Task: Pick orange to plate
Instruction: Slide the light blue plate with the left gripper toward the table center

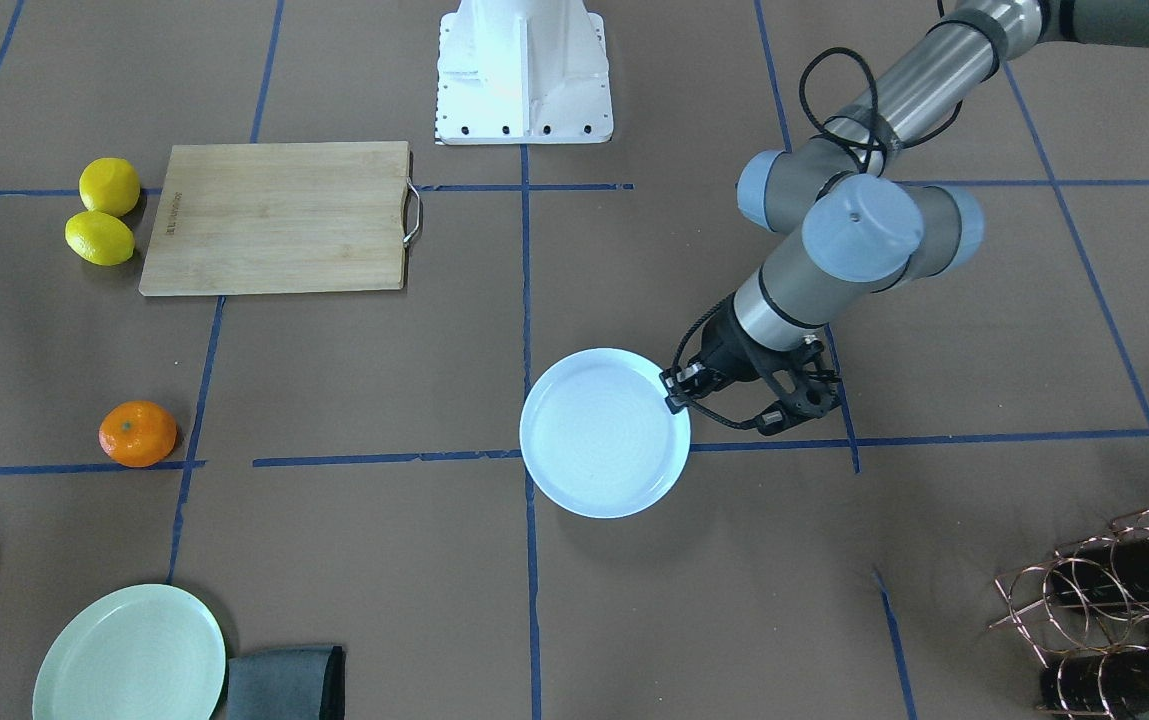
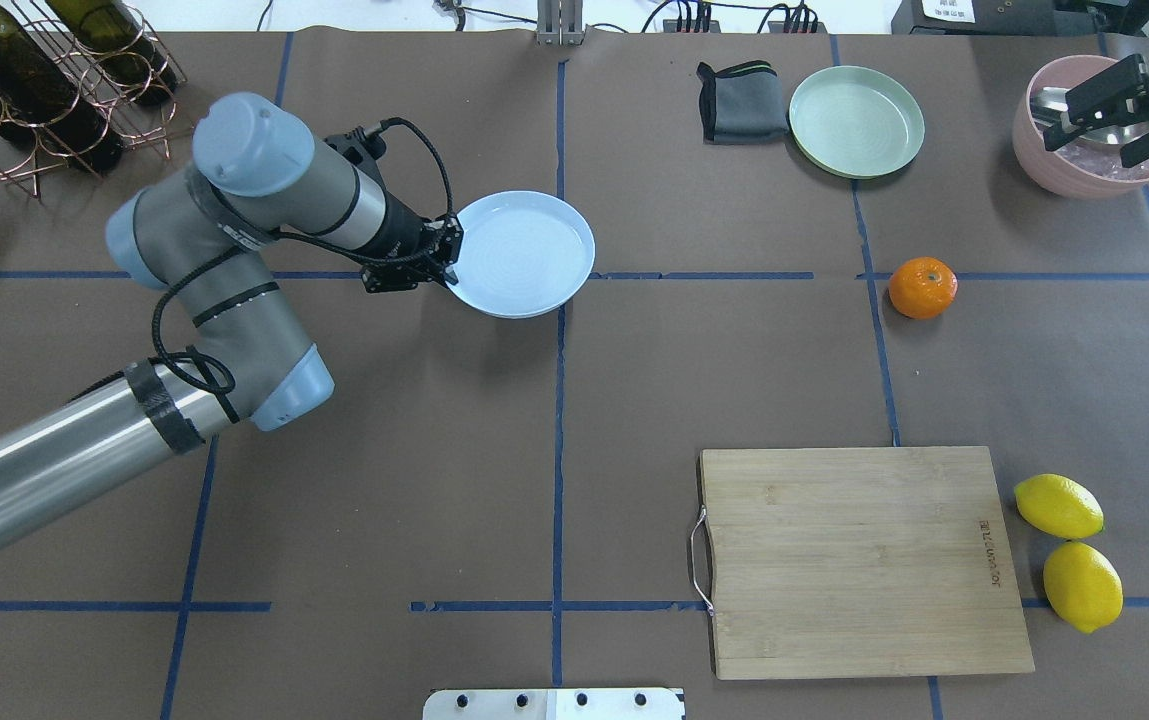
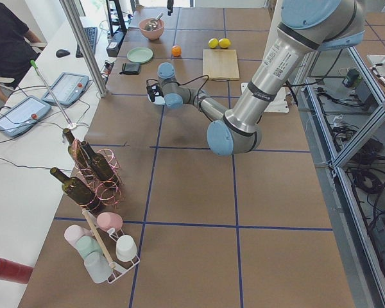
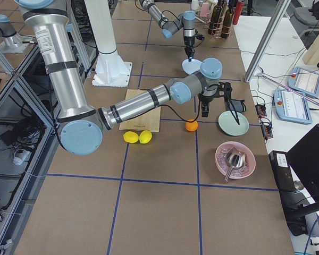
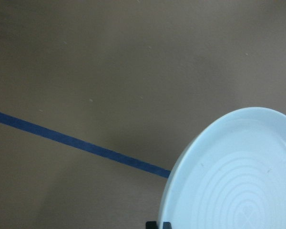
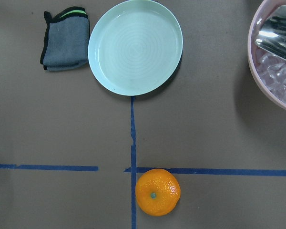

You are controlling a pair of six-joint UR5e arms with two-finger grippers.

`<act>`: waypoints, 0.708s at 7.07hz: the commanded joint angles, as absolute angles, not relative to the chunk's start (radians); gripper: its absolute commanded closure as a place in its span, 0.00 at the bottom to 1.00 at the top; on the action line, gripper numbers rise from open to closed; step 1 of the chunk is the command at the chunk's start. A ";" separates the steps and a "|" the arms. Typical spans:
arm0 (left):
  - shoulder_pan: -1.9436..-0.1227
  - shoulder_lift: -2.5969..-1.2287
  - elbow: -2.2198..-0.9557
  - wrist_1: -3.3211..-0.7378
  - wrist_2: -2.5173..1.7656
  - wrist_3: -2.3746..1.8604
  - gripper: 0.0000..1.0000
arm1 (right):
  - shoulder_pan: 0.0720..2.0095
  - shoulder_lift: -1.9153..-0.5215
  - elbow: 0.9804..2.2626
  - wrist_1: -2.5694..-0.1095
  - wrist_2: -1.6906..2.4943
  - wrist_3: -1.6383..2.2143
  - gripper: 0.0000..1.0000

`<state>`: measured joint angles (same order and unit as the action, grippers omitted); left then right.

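Nearest the robot, a wooden cutting board [image 2: 859, 560] carries a burned-in mark too small to read, with two lemons [image 2: 1059, 505] beside it. Farther out, the orange [image 2: 922, 287] sits on the table [image 2: 634, 400], well apart from the plate [image 2: 534, 295], whose rim the left tool [image 2: 446, 262] pinches. The right tool [image 2: 1099, 135] hangs spread above the orange's side.

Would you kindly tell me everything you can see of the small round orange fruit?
The small round bright-orange fruit has glossy, finely dimpled skin and a small green stem dimple facing up. It sits whole and unheld on the brown-covered table, right beside a crossing of blue tape lines, apart from every other object.
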<state>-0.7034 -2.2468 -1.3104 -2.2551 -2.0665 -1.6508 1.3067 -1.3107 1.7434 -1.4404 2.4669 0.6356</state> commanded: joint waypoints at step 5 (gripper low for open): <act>-0.708 -2.215 -1.328 -2.295 -2.040 -1.431 0.00 | 1.273 -1.308 1.756 -1.440 2.426 0.660 0.00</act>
<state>-0.6669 -2.2411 -1.3031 -2.3025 -2.0369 -1.5355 1.2895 -1.3090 1.7562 -1.4404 2.4497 0.6579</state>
